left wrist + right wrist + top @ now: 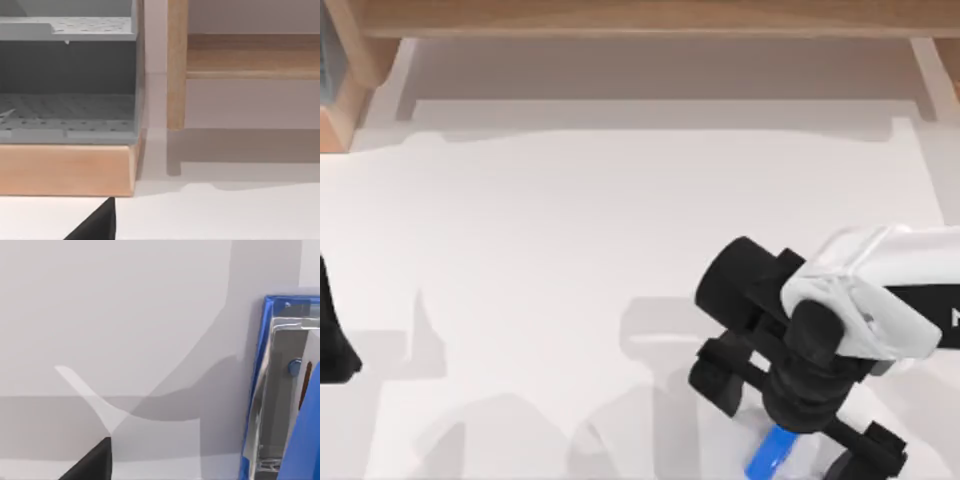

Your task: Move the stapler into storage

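Note:
The stapler [767, 457] is a slim bright-blue bar lying on the white table near the front edge, right of centre. My right gripper [795, 420] hangs over it, pointing down and open, with one black finger on each side of the bar and its wrist hiding the stapler's far end. In the right wrist view the stapler [260, 390] shows close up with a shiny metal inside, apart from one black fingertip [95, 462]. My left gripper [332, 340] is parked at the table's left edge; one fingertip [97, 225] shows far off centre in the left wrist view.
A wooden cabinet [65, 170] holding a grey perforated drawer [67, 107] stands at the back left corner [335, 70]. A wooden shelf [650, 15] on thin legs [176, 65] runs along the back. The white table [570, 250] stretches between the arms.

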Robot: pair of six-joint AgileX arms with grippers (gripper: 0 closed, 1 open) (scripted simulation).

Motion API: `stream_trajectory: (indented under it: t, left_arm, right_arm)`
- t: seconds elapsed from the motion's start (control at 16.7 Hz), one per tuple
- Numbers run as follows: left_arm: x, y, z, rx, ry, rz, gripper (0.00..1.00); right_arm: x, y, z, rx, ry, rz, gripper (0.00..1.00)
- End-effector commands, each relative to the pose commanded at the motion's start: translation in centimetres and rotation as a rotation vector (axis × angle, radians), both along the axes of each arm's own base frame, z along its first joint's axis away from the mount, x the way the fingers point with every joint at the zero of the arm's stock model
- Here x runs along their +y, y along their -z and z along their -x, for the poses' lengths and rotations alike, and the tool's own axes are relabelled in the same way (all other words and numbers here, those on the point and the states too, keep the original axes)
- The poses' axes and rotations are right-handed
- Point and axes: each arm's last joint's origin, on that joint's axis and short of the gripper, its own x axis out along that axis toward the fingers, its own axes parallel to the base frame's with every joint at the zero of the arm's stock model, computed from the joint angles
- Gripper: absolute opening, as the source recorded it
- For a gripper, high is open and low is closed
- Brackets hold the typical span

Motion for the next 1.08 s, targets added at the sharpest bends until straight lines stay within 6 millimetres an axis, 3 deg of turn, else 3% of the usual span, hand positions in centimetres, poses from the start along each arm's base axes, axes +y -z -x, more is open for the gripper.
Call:
stream_trajectory:
  t: [0.24,1.02,1.08]
  left_arm:
    - [0.0,0.0,0.0,0.0,0.0,0.0,1.0]
    - [0.0,0.0,0.0,0.0,0.0,0.0,1.0]
    - [0.0,0.0,0.0,0.0,0.0,0.0,1.0]
  right_arm:
    - [0.0,0.08,0.01,0.0,0.0,0.0,1.0]
    - [0.0,0.08,0.01,0.0,0.0,0.0,0.02]
    - [0.0,0.08,0.01,0.0,0.0,0.0,0.0]
